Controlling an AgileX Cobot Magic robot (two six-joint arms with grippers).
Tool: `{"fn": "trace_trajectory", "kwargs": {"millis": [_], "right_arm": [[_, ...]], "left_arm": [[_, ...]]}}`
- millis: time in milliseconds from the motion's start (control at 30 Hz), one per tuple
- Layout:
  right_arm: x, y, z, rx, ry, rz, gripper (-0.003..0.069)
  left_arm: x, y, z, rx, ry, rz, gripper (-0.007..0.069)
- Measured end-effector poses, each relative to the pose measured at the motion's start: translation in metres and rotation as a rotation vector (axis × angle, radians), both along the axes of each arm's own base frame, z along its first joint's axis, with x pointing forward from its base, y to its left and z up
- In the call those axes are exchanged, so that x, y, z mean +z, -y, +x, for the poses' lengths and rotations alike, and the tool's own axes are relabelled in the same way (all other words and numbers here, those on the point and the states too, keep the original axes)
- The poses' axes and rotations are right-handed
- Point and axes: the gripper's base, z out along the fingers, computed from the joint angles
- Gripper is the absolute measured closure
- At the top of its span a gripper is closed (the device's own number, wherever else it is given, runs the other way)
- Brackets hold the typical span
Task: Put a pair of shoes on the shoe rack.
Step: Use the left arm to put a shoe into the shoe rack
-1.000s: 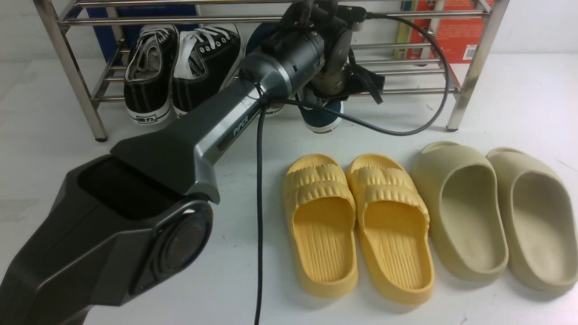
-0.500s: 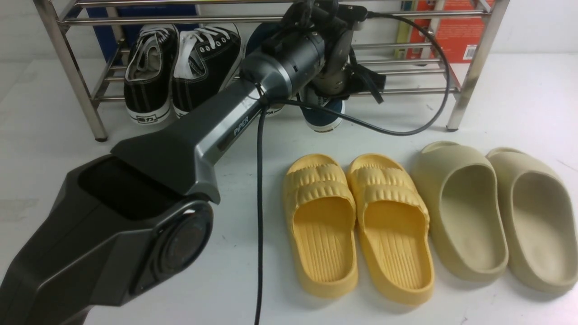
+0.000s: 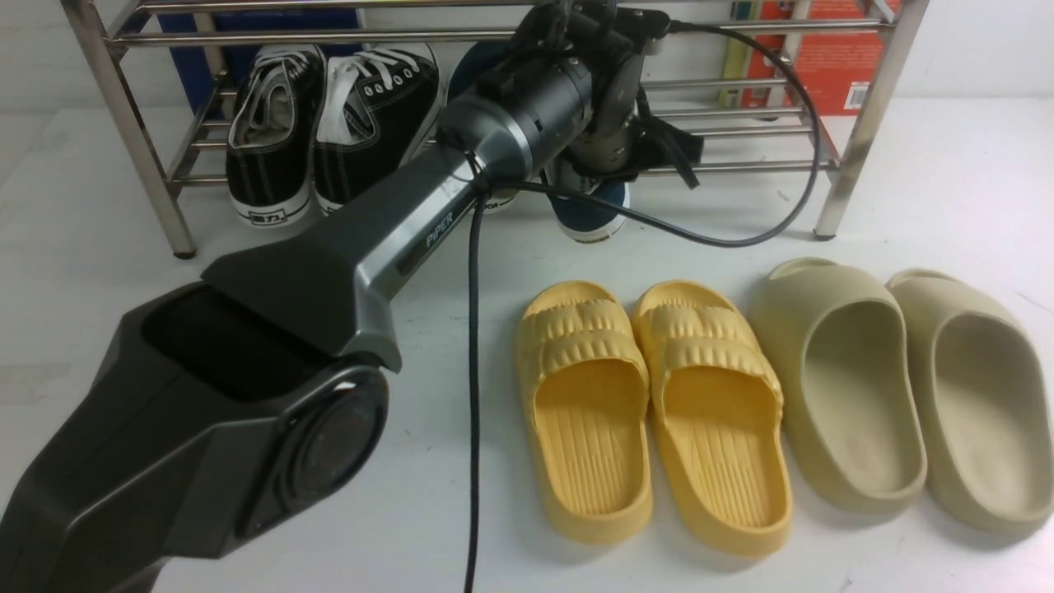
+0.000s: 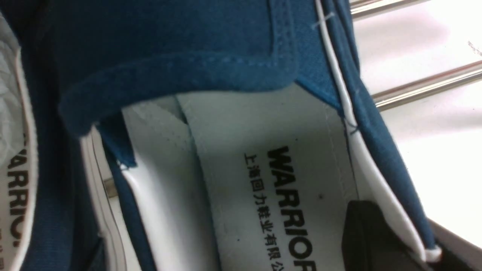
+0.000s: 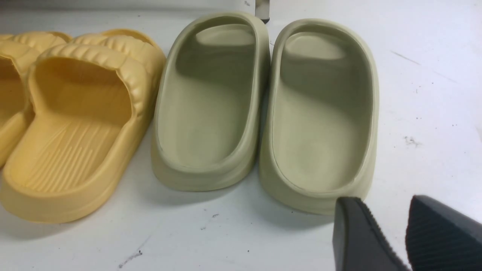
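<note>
Both navy slip-on shoes sit on the low shelf of the steel shoe rack [image 3: 865, 123], beside each other. One shoe's heel [image 3: 589, 218] pokes out under my left arm's wrist [image 3: 605, 132], which hides the gripper in the front view. In the left wrist view my left gripper [image 4: 393, 222] is shut on that navy shoe [image 4: 188, 56]: one black finger [image 4: 361, 233] is inside on the "WARRIOR" insole, and the side wall is pinched against the outer finger. The other navy shoe [image 4: 52, 188] lies right alongside. My right gripper [image 5: 380, 210] is open and holds nothing, low over the white floor.
Black lace-up sneakers [image 3: 329, 123] stand at the left of the same shelf. Yellow ribbed slippers [image 3: 650, 412] and beige slides [image 3: 906, 387] lie on the floor in front of the rack. The beige slides [image 5: 263, 105] are just ahead of my right gripper. Boxes [image 3: 823, 58] stand behind the rack.
My left wrist has stayed still over the shelf. The shoes and slippers have stayed where they were.
</note>
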Motion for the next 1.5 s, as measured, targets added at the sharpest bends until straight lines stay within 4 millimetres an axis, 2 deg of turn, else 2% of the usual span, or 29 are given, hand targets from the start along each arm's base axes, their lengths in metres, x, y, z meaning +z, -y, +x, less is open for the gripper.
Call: {"fn": "trace_trajectory", "kwargs": {"millis": [633,867,967,1033,1100,1200,1233,1267,1300,1333,1433,1500], "right_arm": [[0.0,0.0,0.0,0.0,0.0,0.0,0.0419],[0.0,0.0,0.0,0.0,0.0,0.0,0.0419],[0.0,0.0,0.0,0.0,0.0,0.0,0.0419],[0.0,0.0,0.0,0.0,0.0,0.0,0.0419],[0.0,0.0,0.0,0.0,0.0,0.0,0.0419],[0.0,0.0,0.0,0.0,0.0,0.0,0.0419],[0.0,0.0,0.0,0.0,0.0,0.0,0.0419],[0.0,0.0,0.0,0.0,0.0,0.0,0.0419],[0.0,0.0,0.0,0.0,0.0,0.0,0.0419],[0.0,0.0,0.0,0.0,0.0,0.0,0.0419],[0.0,0.0,0.0,0.0,0.0,0.0,0.0419],[0.0,0.0,0.0,0.0,0.0,0.0,0.0419]], "left_arm": [[0.008,0.0,-0.001,-0.005,0.024,-0.009,0.0476],[0.041,-0.003,-0.007,-0.012,0.08,-0.079,0.0324],[0.047,-0.004,-0.011,-0.011,0.064,-0.096,0.0309],[0.052,-0.005,-0.015,-0.01,0.045,-0.102,0.0314],[0.068,-0.009,-0.026,-0.008,-0.006,-0.124,0.0355],[0.09,-0.02,-0.046,-0.01,-0.099,-0.092,0.0483],[0.092,-0.021,-0.047,-0.011,-0.097,-0.095,0.0493],[0.098,-0.027,-0.057,-0.018,-0.157,-0.051,0.0582],[0.1,-0.028,-0.058,-0.018,-0.161,-0.048,0.0582],[0.103,-0.031,-0.064,-0.021,-0.194,-0.026,0.0638],[0.107,-0.03,-0.077,-0.036,-0.218,0.002,0.0638],[0.103,-0.02,-0.091,-0.065,-0.236,0.035,0.0638]]}}
